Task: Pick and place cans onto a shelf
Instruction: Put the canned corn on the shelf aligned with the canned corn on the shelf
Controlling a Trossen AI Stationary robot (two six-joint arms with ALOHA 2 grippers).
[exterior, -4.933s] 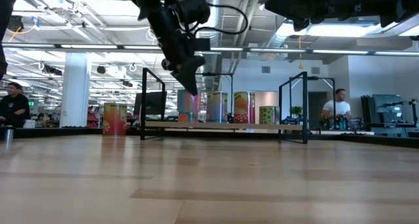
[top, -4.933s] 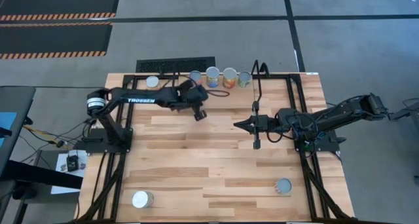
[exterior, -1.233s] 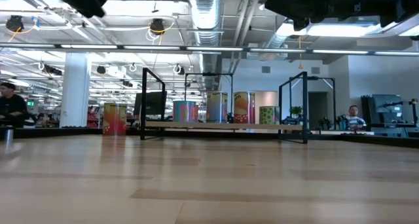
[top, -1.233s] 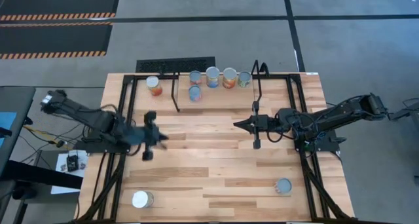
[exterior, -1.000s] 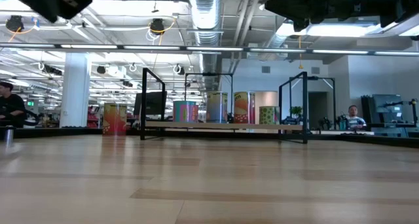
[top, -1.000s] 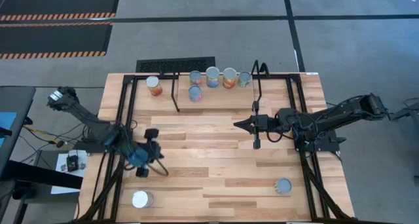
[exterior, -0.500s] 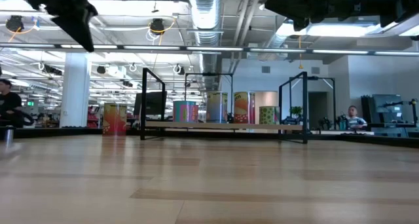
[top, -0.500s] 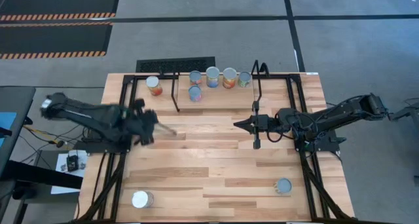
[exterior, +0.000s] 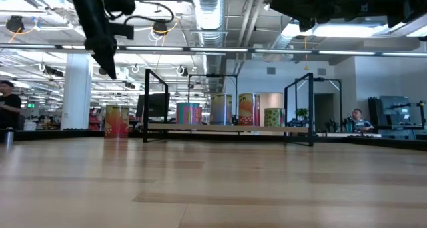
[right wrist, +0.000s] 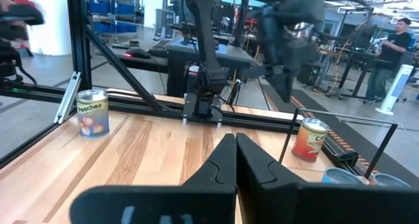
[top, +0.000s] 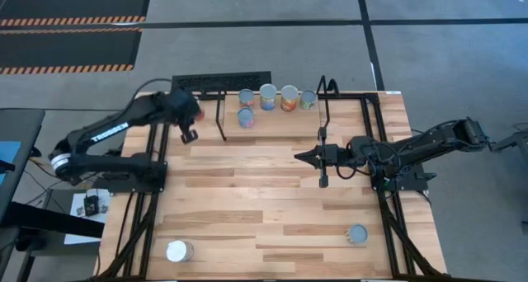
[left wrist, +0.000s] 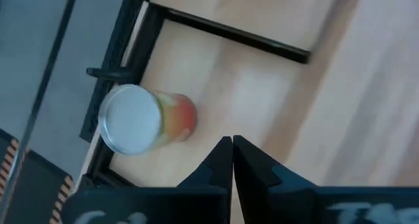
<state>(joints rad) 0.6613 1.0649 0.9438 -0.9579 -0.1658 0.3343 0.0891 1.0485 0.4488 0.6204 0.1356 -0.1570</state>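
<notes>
The shelf point(top: 272, 115) stands at the table's far edge and carries several cans, among them one point(top: 246, 117) at its front left and a row point(top: 289, 97) along its back. A can with a white top and orange-red side point(left wrist: 141, 119) stands on the tabletop left of the shelf; in the high view my left arm mostly hides it. My left gripper point(top: 189, 136) hangs shut and empty just near of that can, above the table point(exterior: 107, 63). My right gripper point(top: 301, 157) is shut and empty at mid-table, pointing toward the table's left.
Two more cans stand near the front edge: a white-topped one point(top: 179, 251) at the left and a blue-grey-topped one point(top: 357, 234) at the right. Black rod uprights point(top: 221, 117) point(top: 323, 121) stand at the shelf's ends. People stand in the room behind point(exterior: 8, 105).
My left arm has swung from the table's near left toward the far edge, and its gripper now hangs by the orange-red can left of the shelf. The can at the shelf's front left has been set down there.
</notes>
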